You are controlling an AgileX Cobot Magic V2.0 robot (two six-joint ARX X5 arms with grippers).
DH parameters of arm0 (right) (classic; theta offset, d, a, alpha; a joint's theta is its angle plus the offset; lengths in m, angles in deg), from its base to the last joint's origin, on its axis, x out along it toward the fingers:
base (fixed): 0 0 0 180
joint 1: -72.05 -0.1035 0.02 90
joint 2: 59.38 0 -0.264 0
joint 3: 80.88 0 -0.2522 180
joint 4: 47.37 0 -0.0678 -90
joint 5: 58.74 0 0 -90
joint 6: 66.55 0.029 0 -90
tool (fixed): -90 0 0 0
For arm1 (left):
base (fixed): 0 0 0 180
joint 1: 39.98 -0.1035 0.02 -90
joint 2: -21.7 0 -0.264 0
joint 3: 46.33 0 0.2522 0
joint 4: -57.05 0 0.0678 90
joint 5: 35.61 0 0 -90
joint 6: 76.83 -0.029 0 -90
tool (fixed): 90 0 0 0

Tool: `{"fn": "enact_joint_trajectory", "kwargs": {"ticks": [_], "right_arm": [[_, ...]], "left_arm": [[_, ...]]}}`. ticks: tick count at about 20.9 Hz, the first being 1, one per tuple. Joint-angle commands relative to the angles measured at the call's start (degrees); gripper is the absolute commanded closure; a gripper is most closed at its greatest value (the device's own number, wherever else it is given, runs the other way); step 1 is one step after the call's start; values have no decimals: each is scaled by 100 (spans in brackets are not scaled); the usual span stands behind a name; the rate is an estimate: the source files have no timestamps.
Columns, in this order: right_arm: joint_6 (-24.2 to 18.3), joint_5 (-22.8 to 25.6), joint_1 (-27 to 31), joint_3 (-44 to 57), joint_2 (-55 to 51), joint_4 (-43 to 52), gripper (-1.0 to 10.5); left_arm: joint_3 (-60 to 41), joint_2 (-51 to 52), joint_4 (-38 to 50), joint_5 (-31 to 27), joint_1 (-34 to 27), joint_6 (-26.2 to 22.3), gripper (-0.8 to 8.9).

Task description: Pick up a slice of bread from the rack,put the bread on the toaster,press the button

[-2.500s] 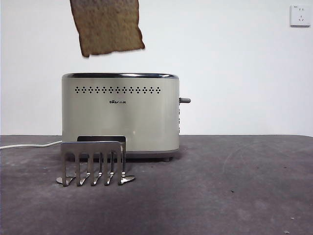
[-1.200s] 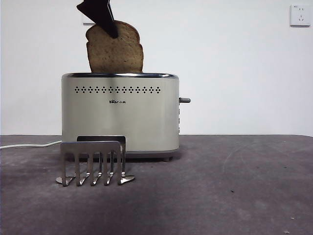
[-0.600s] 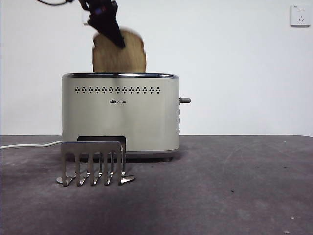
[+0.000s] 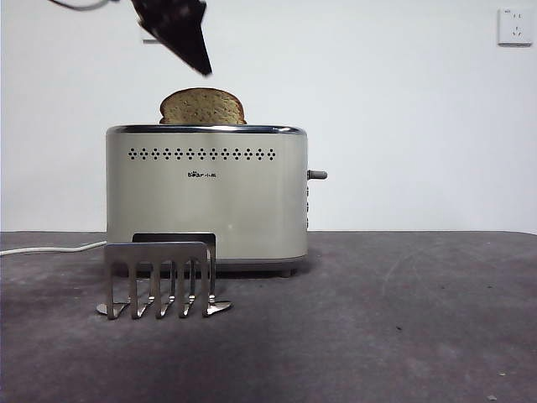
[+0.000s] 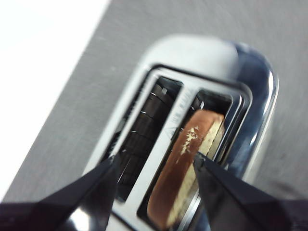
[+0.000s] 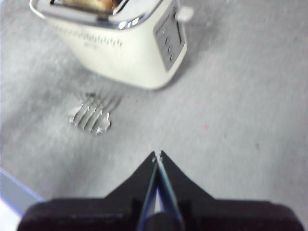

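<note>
Whereas half a second ago the dark jaw tip overlapped the bread's face, the front view now shows the left gripper (image 4: 186, 38) lifted clear above the slice of bread (image 4: 202, 107), which has sunk into the toaster (image 4: 206, 195) so that only its domed top stands above the chrome rim. Judged from that, the placing step is done and the lever (image 4: 316, 174) on the toaster's side remains to be pressed; it sits high, apparently not yet pushed. The rack (image 4: 159, 279) stands bare of bread in front of the toaster. From the left wrist view comes what the front view hides: the left gripper (image 5: 155, 166) has its jaws spread apart with nothing between them, hovering over the slots, and the slice of bread (image 5: 187, 166) sits in one slot while the other is vacant. Right wrist view: the right gripper (image 6: 157, 155) hangs well apart from the toaster (image 6: 122, 41), jaws pressed together on nothing; it shows the end panel of buttons and the lever (image 6: 185, 13), plus the rack (image 6: 91, 117) on the grey table (image 6: 240, 120).
</note>
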Motion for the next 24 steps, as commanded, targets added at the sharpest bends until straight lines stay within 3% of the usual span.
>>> {"fn": "enact_joint_trajectory", "kwargs": {"ticks": [1,7,11,18,24], "right_arm": [[243,-599,-13,-7,291,490,958],[1561,-1635,-92,-17,1508,2662,959],[2210,-1718,-205,-251,2468,3676,959],[2214,-1687,-457,-1200,3700,3716,959],[2186,-1475,-619,-2024,4671,3720,959]], "left_arm": [[11,420,-122,24,-9,1211,547],[11,1578,-1290,577,2,2446,548],[11,2159,-1784,1189,7,2693,548],[11,2420,-2212,2186,31,2726,549],[11,2433,-2581,2470,31,2726,549]]}}
